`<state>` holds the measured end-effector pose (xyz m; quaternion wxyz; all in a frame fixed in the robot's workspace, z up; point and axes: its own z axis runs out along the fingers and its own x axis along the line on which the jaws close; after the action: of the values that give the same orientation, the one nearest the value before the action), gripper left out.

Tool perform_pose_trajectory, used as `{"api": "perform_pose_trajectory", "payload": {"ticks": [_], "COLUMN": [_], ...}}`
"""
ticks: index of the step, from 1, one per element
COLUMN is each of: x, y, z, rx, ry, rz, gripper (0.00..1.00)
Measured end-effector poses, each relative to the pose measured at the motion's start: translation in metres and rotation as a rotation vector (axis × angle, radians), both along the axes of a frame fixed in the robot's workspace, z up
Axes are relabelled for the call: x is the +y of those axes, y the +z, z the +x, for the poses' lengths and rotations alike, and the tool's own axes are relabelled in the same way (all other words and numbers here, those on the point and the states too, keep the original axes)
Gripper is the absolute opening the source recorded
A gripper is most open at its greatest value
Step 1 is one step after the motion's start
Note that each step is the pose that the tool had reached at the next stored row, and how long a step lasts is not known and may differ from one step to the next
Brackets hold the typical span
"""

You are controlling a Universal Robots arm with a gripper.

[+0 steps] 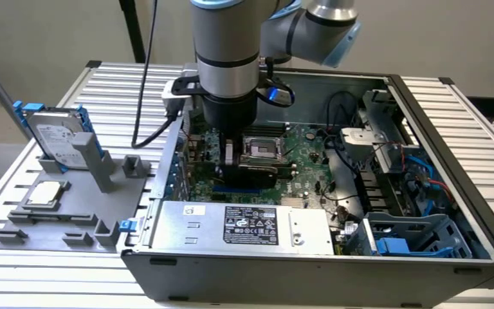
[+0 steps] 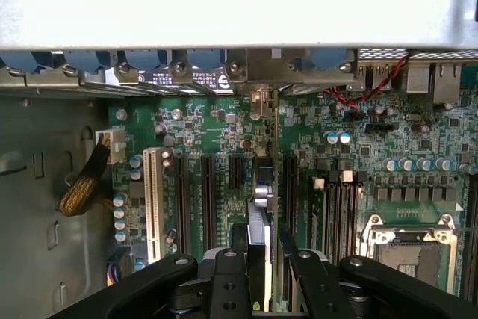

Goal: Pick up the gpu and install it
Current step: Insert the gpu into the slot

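Your gpu, thin card seen edge-on, standing upright on its long edge, clamped between the jaws, over the motherboard's black expansion slots, its silver bracket end toward the case's rear wall

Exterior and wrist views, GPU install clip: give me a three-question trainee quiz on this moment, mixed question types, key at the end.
1. True or false: the gripper holds the gpu edge-on above the motherboard inside the computer case.
2. Multiple choice: in the exterior view, where is the hard drive? A) in the case's drive bay B) standing in the grey fixture outside the case, on the exterior view's left C) on the power supply
3. Fill in: the small square CPU chip lies flat on the grey ____.

Key: 1 true; 2 B; 3 fixture.
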<state>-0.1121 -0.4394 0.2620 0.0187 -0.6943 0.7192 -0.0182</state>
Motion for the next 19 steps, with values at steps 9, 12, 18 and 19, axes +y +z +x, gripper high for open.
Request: {"api": "perform_pose_trajectory", "payload": {"ticks": [9,12,18,19], "x": [-0.0015,-0.0013,-0.0004,-0.0004], "y": [-0.0021,-0.0027,-0.0029,-0.0029], "z": [0.0000,0.0001,0.0000,-0.0001], "rx": [0.0003,0.0002,0.0007,0.0009], "ry": [0.000,0.000,0.000,0.000], "rz": [-0.0005,-0.0003,0.0001,0.0001], "gripper": [0.26,0.26,0.26,0.26]}}
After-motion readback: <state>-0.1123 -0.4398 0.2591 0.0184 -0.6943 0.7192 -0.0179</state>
